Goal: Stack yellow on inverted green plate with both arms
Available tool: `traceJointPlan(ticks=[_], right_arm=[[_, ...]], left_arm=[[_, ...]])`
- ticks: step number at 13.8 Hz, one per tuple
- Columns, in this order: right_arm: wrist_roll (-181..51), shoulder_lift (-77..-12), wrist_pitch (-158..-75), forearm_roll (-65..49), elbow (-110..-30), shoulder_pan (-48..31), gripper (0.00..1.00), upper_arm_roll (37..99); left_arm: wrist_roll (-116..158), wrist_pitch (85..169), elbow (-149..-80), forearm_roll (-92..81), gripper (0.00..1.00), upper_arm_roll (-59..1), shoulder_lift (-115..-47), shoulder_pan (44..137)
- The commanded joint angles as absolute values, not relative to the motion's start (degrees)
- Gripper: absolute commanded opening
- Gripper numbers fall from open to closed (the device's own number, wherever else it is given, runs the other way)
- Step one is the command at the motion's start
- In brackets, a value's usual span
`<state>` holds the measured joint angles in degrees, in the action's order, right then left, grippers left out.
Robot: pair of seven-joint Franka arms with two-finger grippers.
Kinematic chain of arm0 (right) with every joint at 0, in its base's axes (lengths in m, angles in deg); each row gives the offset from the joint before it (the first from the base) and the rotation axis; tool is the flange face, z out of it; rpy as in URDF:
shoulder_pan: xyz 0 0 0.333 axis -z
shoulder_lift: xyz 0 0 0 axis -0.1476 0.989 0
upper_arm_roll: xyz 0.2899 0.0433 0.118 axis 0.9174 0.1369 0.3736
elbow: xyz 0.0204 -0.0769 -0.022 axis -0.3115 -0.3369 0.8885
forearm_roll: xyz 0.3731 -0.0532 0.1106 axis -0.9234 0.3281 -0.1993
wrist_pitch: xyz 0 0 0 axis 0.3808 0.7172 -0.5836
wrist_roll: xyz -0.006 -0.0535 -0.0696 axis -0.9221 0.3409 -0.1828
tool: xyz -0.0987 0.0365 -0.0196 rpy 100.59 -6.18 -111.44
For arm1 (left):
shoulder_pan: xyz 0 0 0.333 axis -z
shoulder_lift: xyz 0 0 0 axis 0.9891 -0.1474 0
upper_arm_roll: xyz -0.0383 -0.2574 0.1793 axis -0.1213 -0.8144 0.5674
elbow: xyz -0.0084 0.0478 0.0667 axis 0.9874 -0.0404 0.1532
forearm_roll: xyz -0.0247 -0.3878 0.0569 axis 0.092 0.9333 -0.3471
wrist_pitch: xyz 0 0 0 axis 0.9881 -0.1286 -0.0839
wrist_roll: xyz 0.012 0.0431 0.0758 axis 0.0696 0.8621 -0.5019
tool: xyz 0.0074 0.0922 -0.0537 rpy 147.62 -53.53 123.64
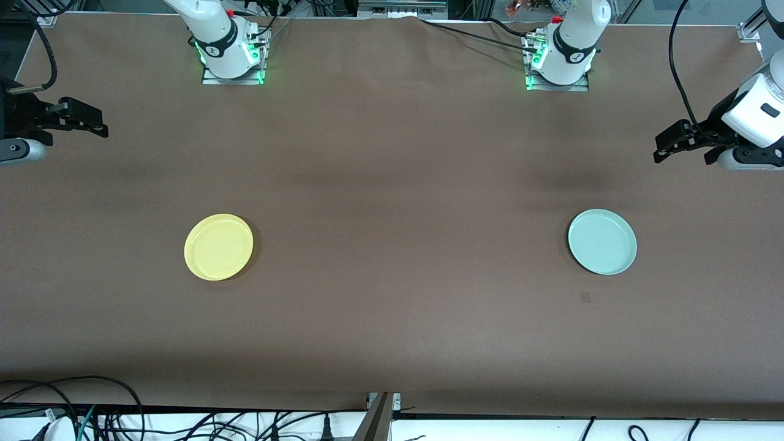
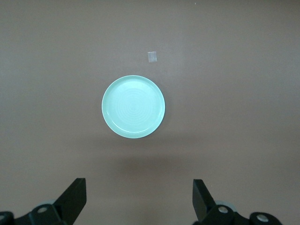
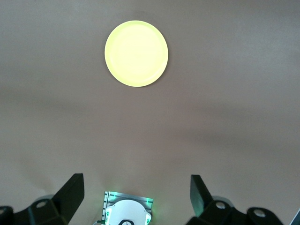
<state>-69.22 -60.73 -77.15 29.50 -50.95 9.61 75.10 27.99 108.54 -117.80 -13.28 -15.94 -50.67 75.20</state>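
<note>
Plates apart, arms waiting

Yellow plate (image 1: 218, 247) at the counter's (image 1: 392, 184) eight o'clock, green plate (image 1: 602, 241) at four, upright; left end effector (image 1: 667, 144) and right end effector (image 1: 92, 122) hang open overhead, presumably for clearance.

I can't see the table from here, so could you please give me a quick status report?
Left gripper and right gripper open, empty, high at table ends. Yellow plate and green plate far apart, green rim-up. Nothing between them.

You see the yellow plate (image 3: 136, 53) flat on the brown table (image 3: 234, 117), the right gripper (image 3: 136, 192) spread wide above the table.
</note>
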Motion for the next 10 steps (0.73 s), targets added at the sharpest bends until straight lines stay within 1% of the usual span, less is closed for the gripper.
traceJointPlan(ticks=[1,3,10], right_arm=[[-68.93,-60.77,-77.23,29.56,-50.87,9.54,1.00,75.15],[-68.93,-60.77,-77.23,29.56,-50.87,9.54,1.00,75.15],[-68.93,-60.68,-77.23,29.56,-50.87,9.54,1.00,75.15]], left_arm=[[27.77,107.59,-118.08,-12.16,1.00,-17.30,-49.30,75.73],[27.60,106.19,-116.09,-12.16,1.00,-17.40,-50.07,75.46],[27.60,106.37,-115.91,-12.16,1.00,-17.40,-50.24,75.37]])
